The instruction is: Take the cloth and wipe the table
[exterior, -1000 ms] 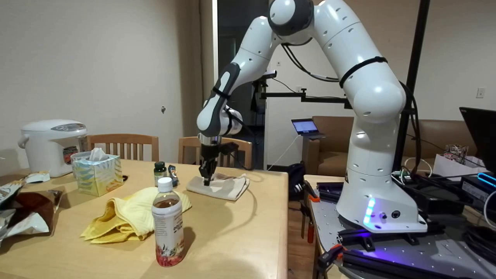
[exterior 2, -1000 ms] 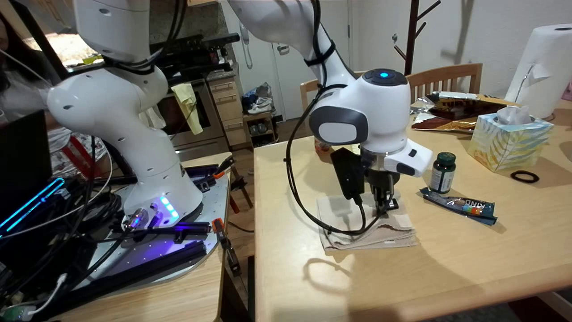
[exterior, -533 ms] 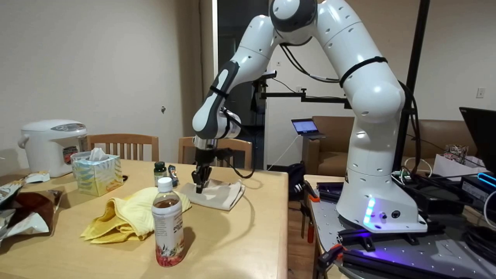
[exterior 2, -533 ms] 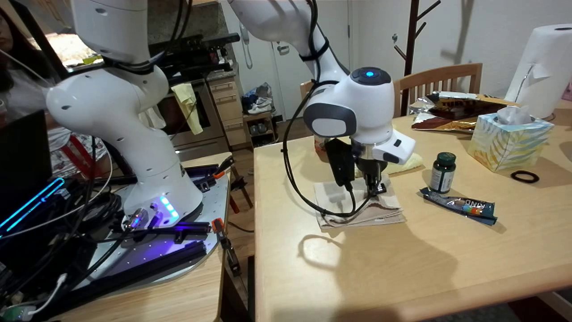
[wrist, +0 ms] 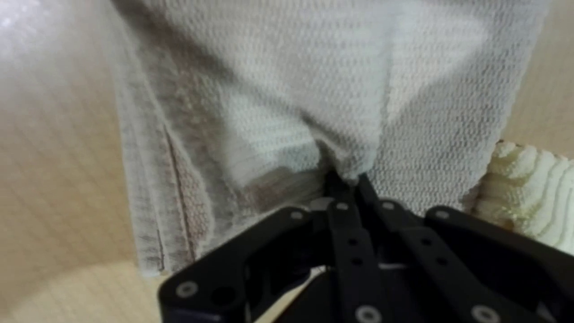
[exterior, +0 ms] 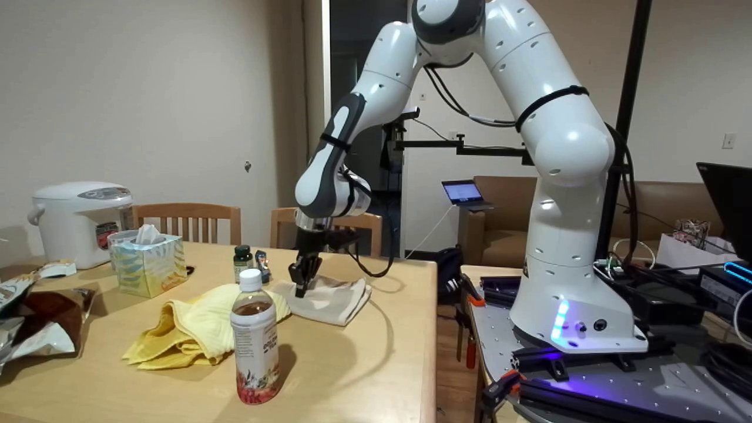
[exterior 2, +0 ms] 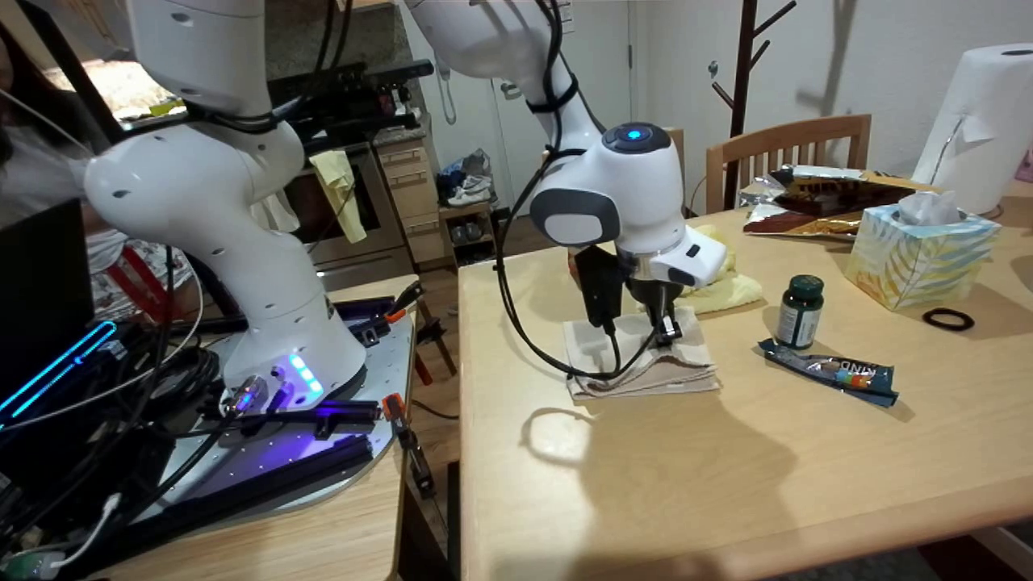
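A folded beige-grey cloth (exterior: 338,305) lies on the wooden table (exterior: 376,376), near its end by the robot base. It also shows in the other exterior camera's picture (exterior 2: 682,373) and fills much of the wrist view (wrist: 448,134). My gripper (exterior: 301,292) points down at the cloth, and in an exterior view (exterior 2: 667,340) it stands over the cloth's middle. In the wrist view my gripper (wrist: 348,176) is shut on a pinched fold of the cloth, with wrinkles running out from the fingertips. The rest of the cloth rests on the table.
A yellow cloth (exterior: 200,329) lies close beside the beige one. A drink bottle (exterior: 255,352) stands in front of it. A green pill bottle (exterior 2: 800,311), a snack bar (exterior 2: 831,373), a tissue box (exterior 2: 920,258) and a shiny bag (exterior 2: 839,198) are farther along the table.
My gripper and the beige cloth have slid together over the table, nearer the yellow cloth and drink bottle. The slide is smaller in the last half second. The grip stays shut.
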{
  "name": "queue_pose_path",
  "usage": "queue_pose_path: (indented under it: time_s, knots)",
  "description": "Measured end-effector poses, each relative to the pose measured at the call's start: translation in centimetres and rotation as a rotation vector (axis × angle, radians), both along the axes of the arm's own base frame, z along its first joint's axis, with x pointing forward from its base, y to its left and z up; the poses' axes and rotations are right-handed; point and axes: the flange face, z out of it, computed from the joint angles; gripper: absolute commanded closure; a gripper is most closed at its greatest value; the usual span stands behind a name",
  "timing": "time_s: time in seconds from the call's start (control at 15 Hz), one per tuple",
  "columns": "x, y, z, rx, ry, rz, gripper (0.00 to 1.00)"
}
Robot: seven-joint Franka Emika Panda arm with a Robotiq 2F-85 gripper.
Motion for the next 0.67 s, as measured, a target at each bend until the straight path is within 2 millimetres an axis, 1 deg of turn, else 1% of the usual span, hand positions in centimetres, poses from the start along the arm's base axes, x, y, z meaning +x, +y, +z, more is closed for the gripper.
queue_pose_path:
  time_s: [0.13,0.27,0.4,0.67]
  knots:
    - [-0.4,-0.4,0.1,-0.016,0.015,-0.038,0.99]
    - [-1.1,-1.5,0.2,-0.048,0.046,-0.068,0.99]
    - [-1.9,-3.4,0.3,-0.090,0.103,-0.091,0.99]
    - [-4.1,-8.4,0.5,-0.202,0.259,-0.116,0.99]
